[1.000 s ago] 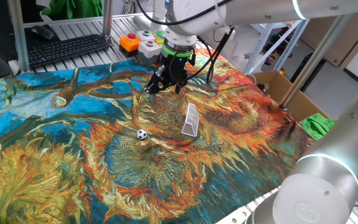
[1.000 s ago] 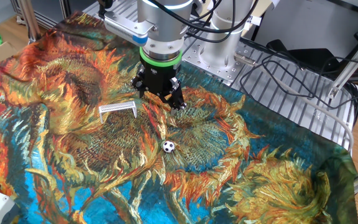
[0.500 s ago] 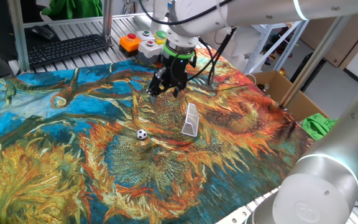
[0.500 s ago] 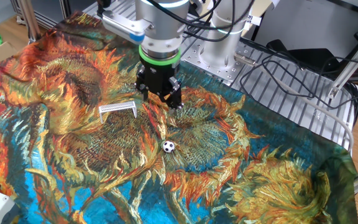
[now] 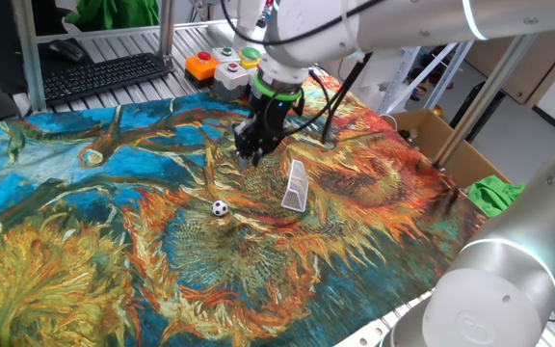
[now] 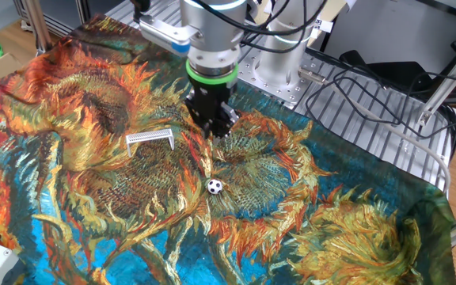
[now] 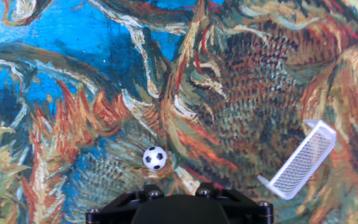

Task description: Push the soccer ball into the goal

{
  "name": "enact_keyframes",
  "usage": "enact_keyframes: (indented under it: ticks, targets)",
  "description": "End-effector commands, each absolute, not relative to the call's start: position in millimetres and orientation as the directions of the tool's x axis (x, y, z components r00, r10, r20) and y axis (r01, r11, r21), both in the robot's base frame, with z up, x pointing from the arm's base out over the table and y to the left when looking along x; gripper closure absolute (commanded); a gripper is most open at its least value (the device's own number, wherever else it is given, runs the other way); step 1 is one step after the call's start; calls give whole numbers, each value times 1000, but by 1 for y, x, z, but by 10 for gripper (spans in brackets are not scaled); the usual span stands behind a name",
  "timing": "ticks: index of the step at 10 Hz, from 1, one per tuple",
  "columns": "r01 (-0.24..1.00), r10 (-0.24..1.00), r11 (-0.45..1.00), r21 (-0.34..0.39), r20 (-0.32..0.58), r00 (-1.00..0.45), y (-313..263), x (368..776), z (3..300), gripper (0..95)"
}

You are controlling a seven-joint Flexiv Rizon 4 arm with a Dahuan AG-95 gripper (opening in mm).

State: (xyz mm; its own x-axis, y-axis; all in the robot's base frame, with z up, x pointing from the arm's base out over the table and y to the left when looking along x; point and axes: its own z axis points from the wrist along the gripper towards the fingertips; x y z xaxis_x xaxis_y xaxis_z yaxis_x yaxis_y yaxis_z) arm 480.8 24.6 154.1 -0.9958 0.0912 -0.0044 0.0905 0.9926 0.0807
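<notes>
The soccer ball [image 5: 220, 207] is a tiny white ball with black patches, lying on the painted cloth. It also shows in the other fixed view [image 6: 214, 187] and in the hand view [image 7: 155, 158]. The goal [image 5: 297, 186] is a small white frame with pale mesh; it stands a short way from the ball in the other fixed view [image 6: 150, 139] and at the right in the hand view [image 7: 300, 160]. My gripper [image 5: 251, 154] hovers well above the cloth behind the ball and apart from it, empty, its fingers looking close together. The hand view shows only its black body.
The sunflower-print cloth [image 5: 85, 241] covers the table. A button box [image 5: 222, 64] and a keyboard [image 5: 104, 75] sit beyond its far edge. A cardboard box [image 5: 441, 140] stands off the right side. Cables [image 6: 370, 87] lie on the slatted top behind the arm.
The gripper has mostly closed, so it looks narrower in both fixed views, and has shifted slightly. The ball and the goal have not moved.
</notes>
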Motion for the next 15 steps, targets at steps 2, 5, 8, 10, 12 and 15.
enact_keyframes:
  ticks: [2,5,8,10,12,15]
  targets:
    - [113,114,990,85,-6,-993,42,479,137,950]
    - [139,140,987,87,-12,-990,58,479,121,950]
    - [152,156,984,90,-29,-987,70,480,101,950]
    - [160,164,983,94,-44,-985,78,481,86,950]
    - [167,173,981,98,-56,-983,83,484,75,950]
    - [168,175,981,101,-66,-982,85,492,61,950]
